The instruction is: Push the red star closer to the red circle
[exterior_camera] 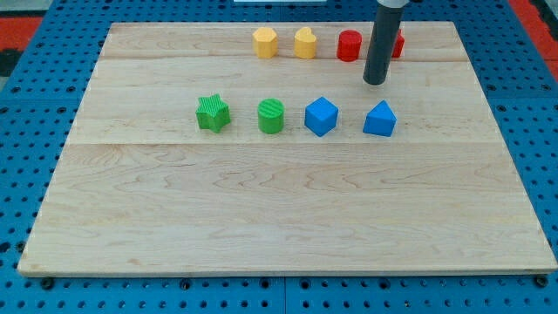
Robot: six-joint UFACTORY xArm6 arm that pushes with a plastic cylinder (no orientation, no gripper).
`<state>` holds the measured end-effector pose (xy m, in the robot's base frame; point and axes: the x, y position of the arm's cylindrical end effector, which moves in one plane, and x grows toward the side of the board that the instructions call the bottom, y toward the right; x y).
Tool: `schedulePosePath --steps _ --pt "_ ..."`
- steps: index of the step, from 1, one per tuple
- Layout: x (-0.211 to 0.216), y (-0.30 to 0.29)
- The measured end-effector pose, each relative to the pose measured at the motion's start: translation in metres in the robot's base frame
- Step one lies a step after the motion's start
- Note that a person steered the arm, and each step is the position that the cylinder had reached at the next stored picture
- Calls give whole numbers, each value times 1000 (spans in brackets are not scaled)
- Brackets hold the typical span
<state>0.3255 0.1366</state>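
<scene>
The red circle (350, 45) sits near the view's top, right of centre. The red star (398, 44) is just to its right, mostly hidden behind my dark rod, so only a red sliver shows. My tip (375, 82) rests on the board just below the gap between the two red blocks and a little above the blue blocks.
A yellow hexagon (265, 42) and a yellow heart (305, 43) stand left of the red circle. Lower down is a row: green star (213, 113), green circle (271, 116), blue cube (321, 116), blue triangle-like block (380, 119). The wooden board (279, 218) lies on a blue pegboard.
</scene>
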Motion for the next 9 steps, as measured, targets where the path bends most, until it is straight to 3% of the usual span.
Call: schedulePosePath --steps 4,6,9 --pt "27 23" --pt "-35 56" --pt "-69 59"
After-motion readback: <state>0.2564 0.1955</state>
